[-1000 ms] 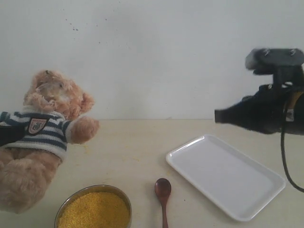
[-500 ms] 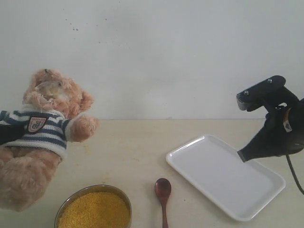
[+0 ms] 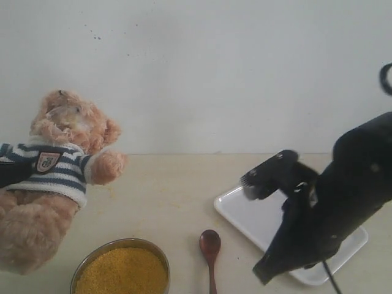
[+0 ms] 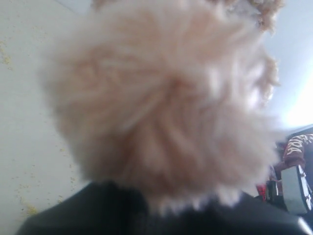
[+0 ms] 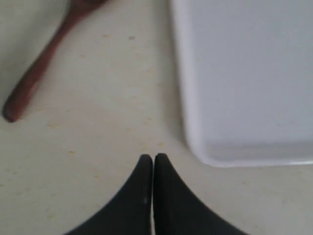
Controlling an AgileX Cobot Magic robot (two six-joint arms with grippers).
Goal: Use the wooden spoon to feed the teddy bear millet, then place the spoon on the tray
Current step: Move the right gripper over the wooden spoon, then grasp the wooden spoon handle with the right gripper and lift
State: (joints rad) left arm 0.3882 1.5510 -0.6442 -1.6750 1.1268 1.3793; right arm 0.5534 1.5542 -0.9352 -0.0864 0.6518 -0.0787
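The teddy bear (image 3: 58, 165) in its striped shirt leans at the left of the exterior view, lifted off the table. My left gripper (image 3: 8, 174) is shut on its side, and its fur (image 4: 161, 98) fills the left wrist view. Below it is the millet (image 3: 122, 271) in a metal bowl (image 3: 124, 242). The wooden spoon (image 3: 209, 248) lies flat on the table, handle toward the front edge. My right gripper (image 5: 153, 157) is shut and empty, low over bare table between the spoon (image 5: 39, 68) and the near corner of the tray (image 5: 244, 73).
The right arm (image 3: 331, 214) covers much of the white tray (image 3: 242, 211) in the exterior view. A white wall stands behind the table. Stray yellow grains dot the tabletop near the bear.
The right arm has swung down and leftward from above the tray's far side to low over the table beside the spoon. The bear and left gripper have hardly moved.
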